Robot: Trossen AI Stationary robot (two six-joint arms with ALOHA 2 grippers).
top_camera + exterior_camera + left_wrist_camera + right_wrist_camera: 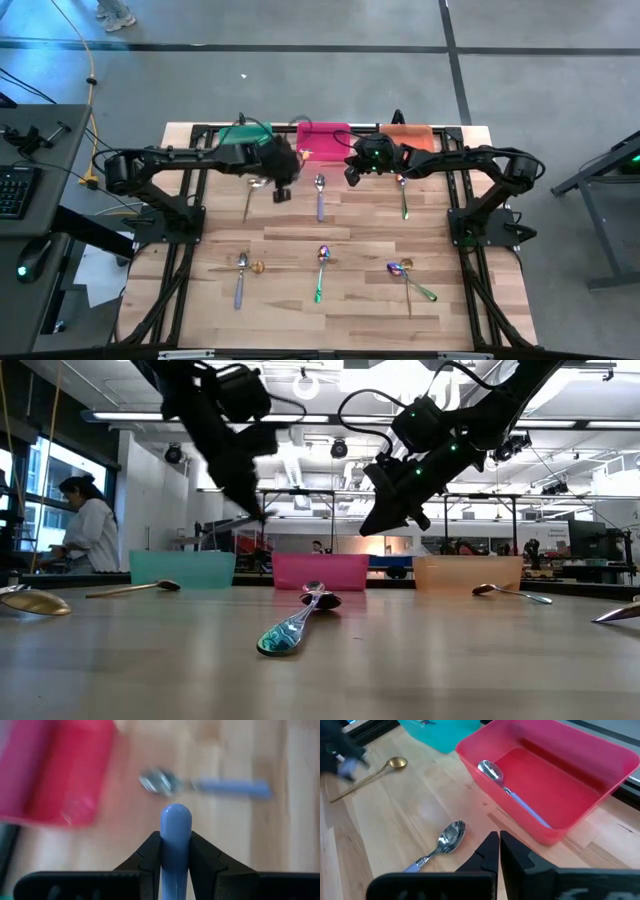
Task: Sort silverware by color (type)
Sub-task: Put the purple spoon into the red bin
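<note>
Your left gripper (pixel 175 852) holds a smooth lavender spoon handle (pixel 175 845) between its jaws, near the glossy pink bin (pixel 322 138). Your right gripper (pixel 499 847) hangs empty, jaws nearly together, beside that bin, where one lavender spoon (pixel 512 794) lies. Other spoons (pixel 320 270) lie scattered on the planked wooden bench (pixel 360 310), with bare room toward its front edge. No writing shows.
</note>
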